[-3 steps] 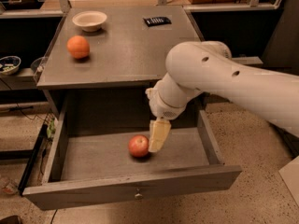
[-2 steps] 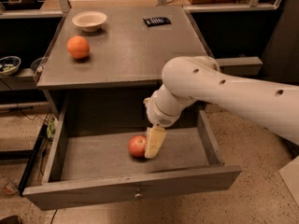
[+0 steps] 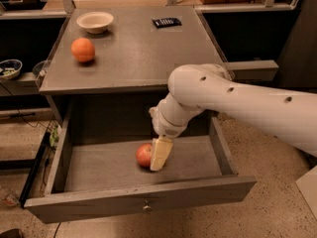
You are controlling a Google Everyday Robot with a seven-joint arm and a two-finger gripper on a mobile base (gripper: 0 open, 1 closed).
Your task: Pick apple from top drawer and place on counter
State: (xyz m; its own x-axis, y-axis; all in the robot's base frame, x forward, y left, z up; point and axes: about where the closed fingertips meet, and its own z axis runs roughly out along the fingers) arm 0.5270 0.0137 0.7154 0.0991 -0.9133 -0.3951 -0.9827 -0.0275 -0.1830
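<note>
Counter (image 3: 133,48) in matt grey wood with worn edges, top drawer (image 3: 99,209) in the same matt grey wood, small metal pull (image 3: 146,206), apple (image 3: 143,155) with smooth red skin, gripper (image 3: 157,158) at lower centre of the frame beside it in smooth cream plastic, arm (image 3: 237,98) in glossy white shell.

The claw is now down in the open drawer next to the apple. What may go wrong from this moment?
1. The claw is right beside the apple; the round fruit may roll across the top drawer floor if the grip lands off-centre.
2. The arm reaches in just under the counter edge, so lifting out could knock the apple against it.
3. The orange and bowl occupy the counter's left side; placing there may bump them.
</note>
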